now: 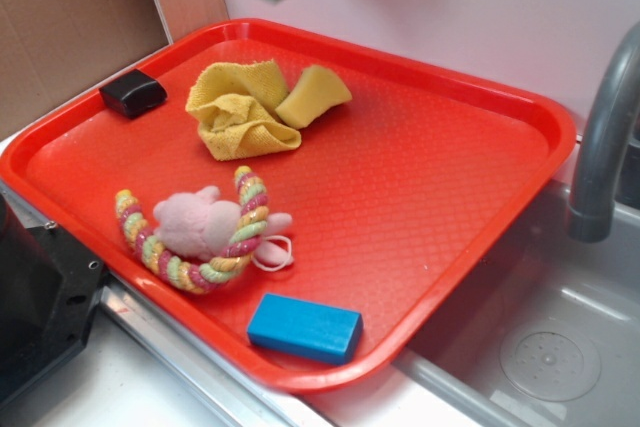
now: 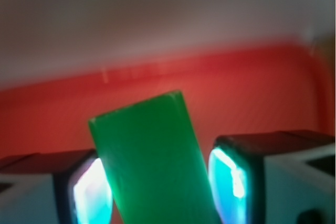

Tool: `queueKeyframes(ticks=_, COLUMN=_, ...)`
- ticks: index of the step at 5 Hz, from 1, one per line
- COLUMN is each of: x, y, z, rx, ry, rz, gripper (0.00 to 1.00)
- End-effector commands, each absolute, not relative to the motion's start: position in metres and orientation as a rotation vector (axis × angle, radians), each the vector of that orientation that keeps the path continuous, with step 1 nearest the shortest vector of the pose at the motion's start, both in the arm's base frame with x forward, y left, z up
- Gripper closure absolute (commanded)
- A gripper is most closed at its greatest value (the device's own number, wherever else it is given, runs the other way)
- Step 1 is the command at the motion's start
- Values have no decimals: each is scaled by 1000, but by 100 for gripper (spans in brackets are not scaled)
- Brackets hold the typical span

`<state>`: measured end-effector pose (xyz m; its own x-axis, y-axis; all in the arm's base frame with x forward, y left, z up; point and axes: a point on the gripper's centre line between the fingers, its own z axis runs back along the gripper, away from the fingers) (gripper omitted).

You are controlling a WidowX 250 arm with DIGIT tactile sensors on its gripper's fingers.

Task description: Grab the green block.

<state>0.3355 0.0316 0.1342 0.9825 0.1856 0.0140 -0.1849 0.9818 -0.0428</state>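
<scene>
Held well above the red tray (image 1: 480, 197), green block (image 2: 152, 166): clamped between the two fingers (image 2: 231, 182) of the gripper (image 2: 157, 192), long axis running out past the fingertips, tilted slightly; grab judged complete.

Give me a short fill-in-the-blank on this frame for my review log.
1. The gripper is shut on the ____ block, held above the tray.
2. The blue block lies on the ____, near its front edge.
3. The pink plush sits inside the curve of a striped ____.
4. The cloth on the tray is ____ in colour.

Missing words: green; tray; rope; yellow
</scene>
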Motion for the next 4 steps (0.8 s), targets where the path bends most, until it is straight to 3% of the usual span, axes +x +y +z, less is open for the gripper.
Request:
queueKeyframes(ticks=1, x=338, y=47, z=154, rx=-60, ry=-121, rz=128, gripper=100)
queueKeyframes(ticks=4, x=336, y=22, z=132, rx=-18, ry=-193, rz=-4, gripper=100)
